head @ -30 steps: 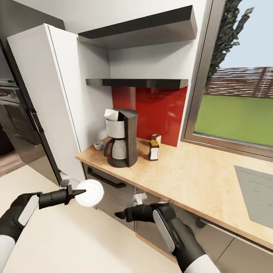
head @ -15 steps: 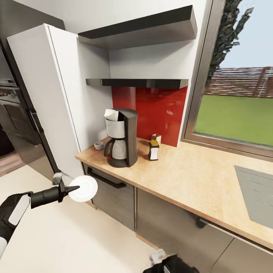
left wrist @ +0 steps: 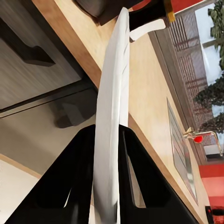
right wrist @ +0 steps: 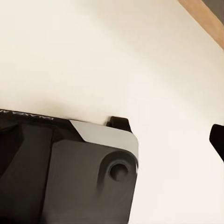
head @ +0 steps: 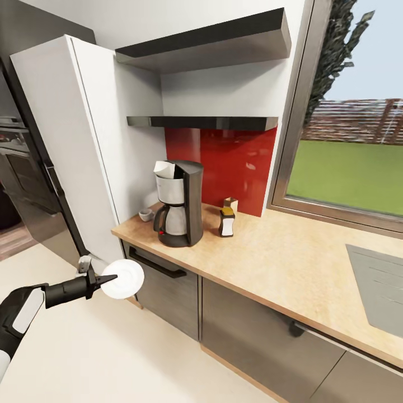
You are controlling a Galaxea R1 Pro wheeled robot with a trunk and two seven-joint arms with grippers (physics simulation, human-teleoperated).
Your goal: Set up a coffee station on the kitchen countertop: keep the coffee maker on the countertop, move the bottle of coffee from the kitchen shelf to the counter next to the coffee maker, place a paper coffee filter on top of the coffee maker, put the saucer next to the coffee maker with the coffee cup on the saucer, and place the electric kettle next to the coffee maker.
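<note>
Left gripper (head: 106, 278) lower left of frame, fingers (left wrist: 79, 172) clamped on rim of 1 white saucer (head: 123, 279), held edge-on below countertop (head: 268, 252). On countertop: 1 coffee maker (head: 178, 204), 1 coffee cup (head: 146, 214), 1 bottle (head: 226, 221). Right gripper state: cannot tell.

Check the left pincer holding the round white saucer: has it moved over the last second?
Yes. The left pincer with the round white saucer shifted left and slightly up, away from the dark drawer handle under the wooden countertop.

My right gripper's fingers out of frame; cup (head: 145, 214) left of coffee maker (head: 179, 202) too small to judge; sink drainboard cut by edge.
</note>
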